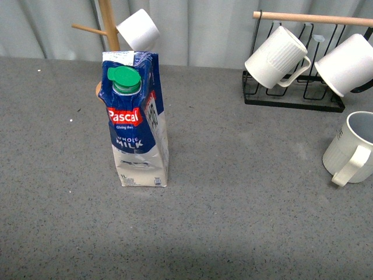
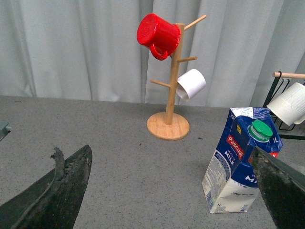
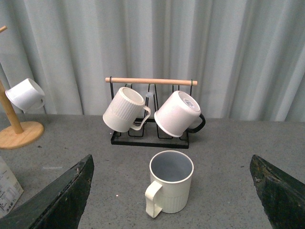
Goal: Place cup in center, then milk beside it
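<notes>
Zero of two steps done, by my read. The cup (image 1: 349, 149) stands upright on the table (image 1: 233, 227) at the far right edge of the front view, part cut off by the frame, handle toward the camera, just in front of the wire rack (image 1: 291, 104). That is well off centre. The milk (image 1: 139, 125) stands upright left of centre, green cap on, logo facing the camera, in front of the mug tree (image 2: 171, 71). The two are well apart.

Neither arm shows in the front view.

The right gripper (image 3: 170, 158) is spread wide and holds nothing. In its wrist view the cup sits between the two fingers (image 3: 62, 200), farther out than their tips, mouth up, touched by nothing. Looks lined up for an approach, but that's a guess.

The left gripper (image 2: 171, 150) is also wide apart and empty. The milk shows near one finger in its view, not touching.

What's left for you:
- grab the cup and set it in the middle
- then move the milk in beside it

Watch for lookalikes. The rack holds a whiter ribbed mug (image 1: 277, 58) and a smooth white mug (image 1: 349, 64). The tree holds a small white cup (image 1: 139, 29) and a red mug (image 2: 157, 33). Leave all four.
</notes>
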Controlling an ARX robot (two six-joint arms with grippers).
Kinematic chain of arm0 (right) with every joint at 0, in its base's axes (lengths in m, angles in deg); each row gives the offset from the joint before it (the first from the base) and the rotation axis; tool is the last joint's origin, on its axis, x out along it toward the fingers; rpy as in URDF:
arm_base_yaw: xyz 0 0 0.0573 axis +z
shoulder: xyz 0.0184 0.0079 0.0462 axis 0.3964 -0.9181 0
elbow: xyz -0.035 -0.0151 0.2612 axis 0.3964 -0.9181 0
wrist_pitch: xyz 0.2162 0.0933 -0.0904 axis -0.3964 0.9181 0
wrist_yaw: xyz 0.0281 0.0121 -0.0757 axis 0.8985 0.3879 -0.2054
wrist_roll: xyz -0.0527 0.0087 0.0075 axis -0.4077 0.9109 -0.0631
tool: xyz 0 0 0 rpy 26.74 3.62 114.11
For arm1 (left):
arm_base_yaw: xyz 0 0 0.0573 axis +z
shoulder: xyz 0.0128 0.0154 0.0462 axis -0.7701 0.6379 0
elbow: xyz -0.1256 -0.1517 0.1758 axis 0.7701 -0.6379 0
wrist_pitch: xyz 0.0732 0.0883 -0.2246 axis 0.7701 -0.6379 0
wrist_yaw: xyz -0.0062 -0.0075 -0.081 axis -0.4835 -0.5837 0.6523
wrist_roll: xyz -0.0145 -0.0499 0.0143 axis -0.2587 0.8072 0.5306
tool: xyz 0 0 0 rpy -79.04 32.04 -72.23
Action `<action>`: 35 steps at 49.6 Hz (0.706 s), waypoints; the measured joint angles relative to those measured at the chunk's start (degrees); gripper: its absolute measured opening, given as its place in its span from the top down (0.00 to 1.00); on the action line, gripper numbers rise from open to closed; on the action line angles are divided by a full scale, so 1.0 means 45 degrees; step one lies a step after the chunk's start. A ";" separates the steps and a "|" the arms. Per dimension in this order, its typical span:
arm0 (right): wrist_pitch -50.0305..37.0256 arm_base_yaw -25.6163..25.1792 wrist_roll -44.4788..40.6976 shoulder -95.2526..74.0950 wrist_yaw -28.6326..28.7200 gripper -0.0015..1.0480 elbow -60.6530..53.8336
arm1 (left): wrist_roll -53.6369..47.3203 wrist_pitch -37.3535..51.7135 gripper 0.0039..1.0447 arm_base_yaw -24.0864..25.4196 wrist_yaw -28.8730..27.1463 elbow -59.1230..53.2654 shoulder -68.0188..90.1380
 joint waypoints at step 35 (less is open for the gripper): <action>0.0000 0.0000 0.0000 0.0000 0.0000 0.09 0.0000 | 0.0005 0.0000 0.06 0.0000 0.0000 0.0000 -0.0005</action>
